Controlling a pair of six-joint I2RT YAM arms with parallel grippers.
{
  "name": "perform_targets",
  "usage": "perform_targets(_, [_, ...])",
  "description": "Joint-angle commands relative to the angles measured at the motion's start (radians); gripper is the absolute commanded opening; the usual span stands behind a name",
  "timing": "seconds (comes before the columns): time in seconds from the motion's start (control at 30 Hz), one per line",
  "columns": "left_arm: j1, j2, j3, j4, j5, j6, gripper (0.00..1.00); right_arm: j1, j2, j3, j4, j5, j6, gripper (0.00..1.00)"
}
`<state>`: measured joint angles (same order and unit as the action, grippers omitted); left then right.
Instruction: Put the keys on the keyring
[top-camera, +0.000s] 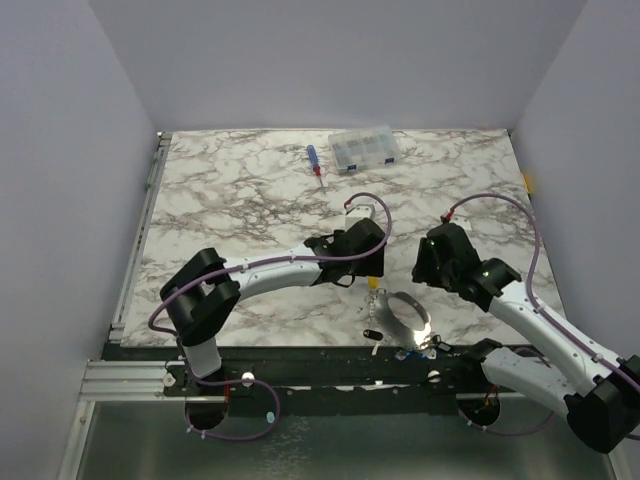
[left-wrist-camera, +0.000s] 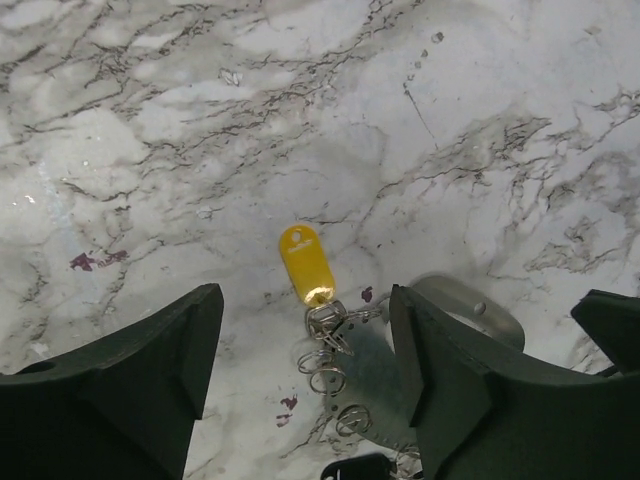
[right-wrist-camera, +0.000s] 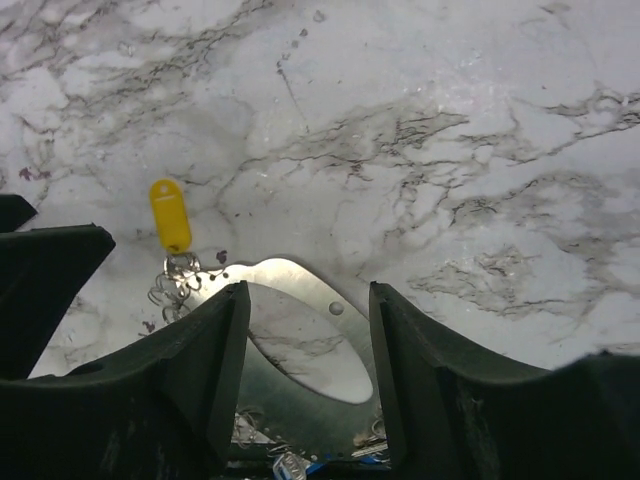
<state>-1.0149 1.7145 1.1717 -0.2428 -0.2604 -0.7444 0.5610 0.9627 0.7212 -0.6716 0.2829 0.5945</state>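
So that the yellow key can be grasped, the left end effector is held open over it.

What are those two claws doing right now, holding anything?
Left claw: open, holding nothing; the yellow key lies below it.
Right claw: open, holding nothing; the keyring lies below it.

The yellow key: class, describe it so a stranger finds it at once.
On the white marbled table, find the large grey metal ring at the middle of the near edge. A small key lies at its far left rim. Its oblong yellow plastic head sets it apart from the black-headed key nearby.
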Motion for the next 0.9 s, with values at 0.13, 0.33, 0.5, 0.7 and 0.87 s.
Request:
perform_targets(0.13, [-0.002, 0.136, 0.084, -0.044, 0.089, -0.133, 0.61, -0.027, -0.063, -0.031, 0.029, 0.108, 0.127, 0.57])
perform_targets(0.33, [-0.004, 0.169, 0.066, -0.045, 0.096, -0.175, 0.55, -0.027, -0.081, -0.069, 0.057, 0.084, 0.121, 0.57])
perform_targets(0.5, [-0.004, 0.188, 0.059, -0.045, 0.102, -0.204, 0.51, -0.027, -0.086, -0.079, 0.078, 0.072, 0.113, 0.56])
perform_targets(0.7, [-0.007, 0.209, 0.061, -0.047, 0.092, -0.232, 0.49, -0.028, -0.092, -0.084, 0.087, 0.063, 0.107, 0.56])
perform_targets(0.87, [-0.008, 0.221, 0.045, -0.044, 0.087, -0.267, 0.48, -0.029, -0.101, -0.087, 0.09, 0.055, 0.104, 0.56])
